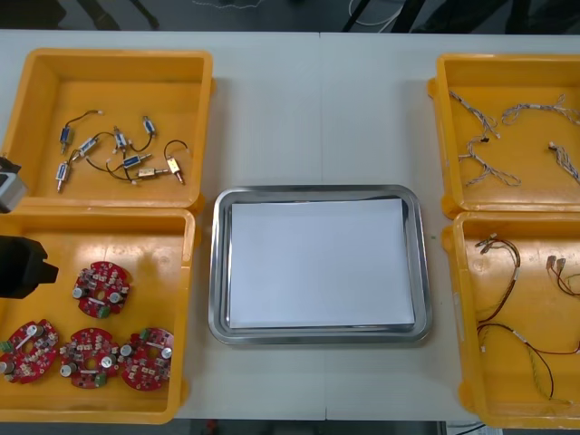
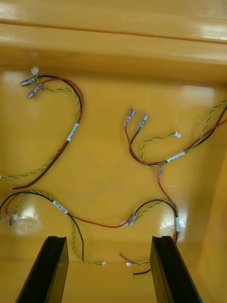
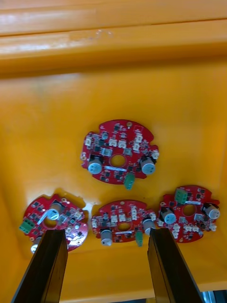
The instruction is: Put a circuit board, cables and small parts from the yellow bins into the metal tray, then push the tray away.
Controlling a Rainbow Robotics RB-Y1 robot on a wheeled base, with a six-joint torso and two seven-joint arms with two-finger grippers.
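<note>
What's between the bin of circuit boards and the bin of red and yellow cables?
The metal tray, white inside, as the front view shows.

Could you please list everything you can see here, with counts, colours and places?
table: one, light, under everything
bins: four, yellow, two at each side of the table
tray: one, metal, white inside, between the bins
circuit boards: four, red, near left bin
small metal parts: about seven, silvery with black leads, far left bin
twisted cables: several, pale, far right bin
red and yellow cables: several, with black strands, near right bin
left gripper: one, black fingers, open above the circuit boards
right gripper: one, black fingers, open above the red and yellow cables
</note>
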